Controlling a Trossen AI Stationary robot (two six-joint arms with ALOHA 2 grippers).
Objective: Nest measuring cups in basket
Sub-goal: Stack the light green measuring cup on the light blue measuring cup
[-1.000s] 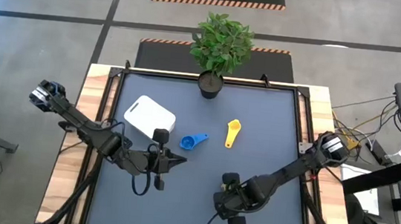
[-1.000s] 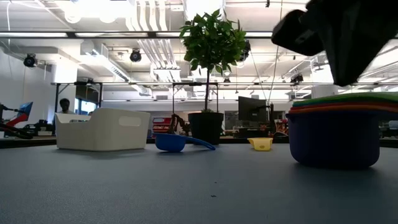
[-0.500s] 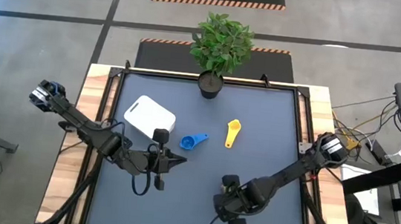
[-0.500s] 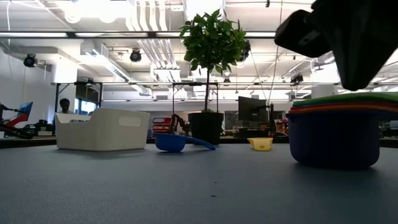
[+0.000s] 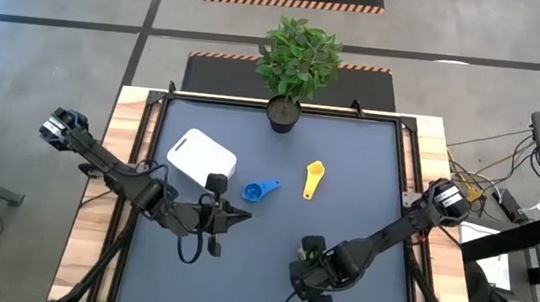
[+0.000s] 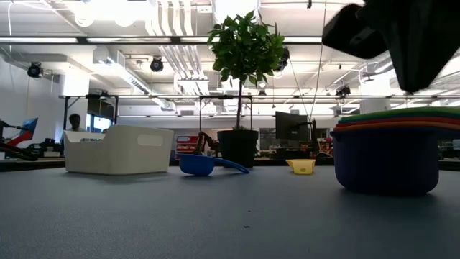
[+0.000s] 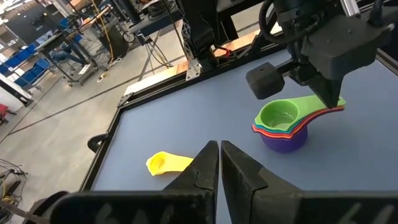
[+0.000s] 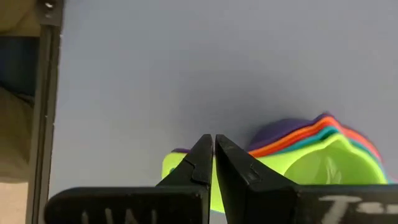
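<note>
**A:** What's out on the desk (image 5: 347, 179)?

**B:** A smooth dark matte top in a pale wood frame. Toward the far left sits the basket (image 5: 201, 158), a white rounded-square plastic bin with plain glossy walls. Just right of it lies the blue cup (image 5: 260, 190), a small scoop with a short flat handle, and further right the yellow cup (image 5: 313, 179), same shape. Behind them, at the far edge, stands a leafy plant (image 5: 299, 56) in a black pot.

**A:** And the other cups?

**B:** Nested in a stack (image 7: 286, 126) near the front, right of centre: purple bowl at the bottom, then red, orange and teal rims, green on top, handles fanned together.

**A:** The right tool?

**B:** The right tool (image 8: 213, 160) hangs just over the stack's handles, fingers pressed together, pinching nothing that I can make out.

**A:** The left one?

**B:** The left tool (image 7: 219, 167) waits left of centre, near the basket, also closed and empty.
</note>
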